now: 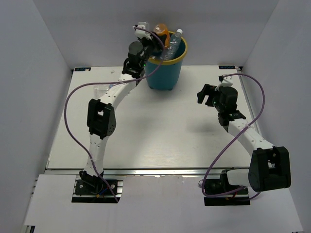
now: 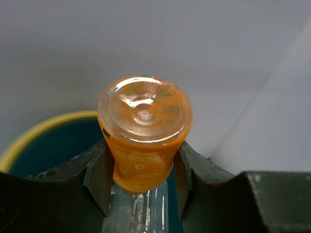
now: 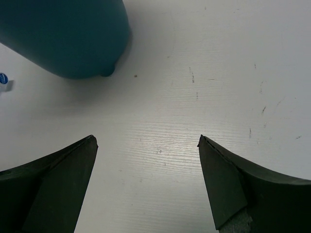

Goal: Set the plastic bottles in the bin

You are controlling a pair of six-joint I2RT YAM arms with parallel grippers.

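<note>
The teal bin [image 1: 167, 73] with a yellow rim stands at the back middle of the table. My left gripper [image 1: 156, 40] is above its left rim, shut on a stubby orange bottle [image 1: 161, 30]. In the left wrist view the orange bottle [image 2: 145, 131] sits between the fingers [image 2: 97, 170] with its base toward the camera, over the bin's rim [image 2: 43, 127]. A clear bottle [image 1: 174, 44] with a white cap sticks up out of the bin and shows below the orange one [image 2: 141, 211]. My right gripper [image 1: 208, 95] is open and empty above the table right of the bin [image 3: 68, 34].
A clear bottle [image 1: 101, 90] lies on the table left of the bin, near the left arm; its blue cap [image 3: 3, 78] shows at the edge of the right wrist view. White walls enclose the table on three sides.
</note>
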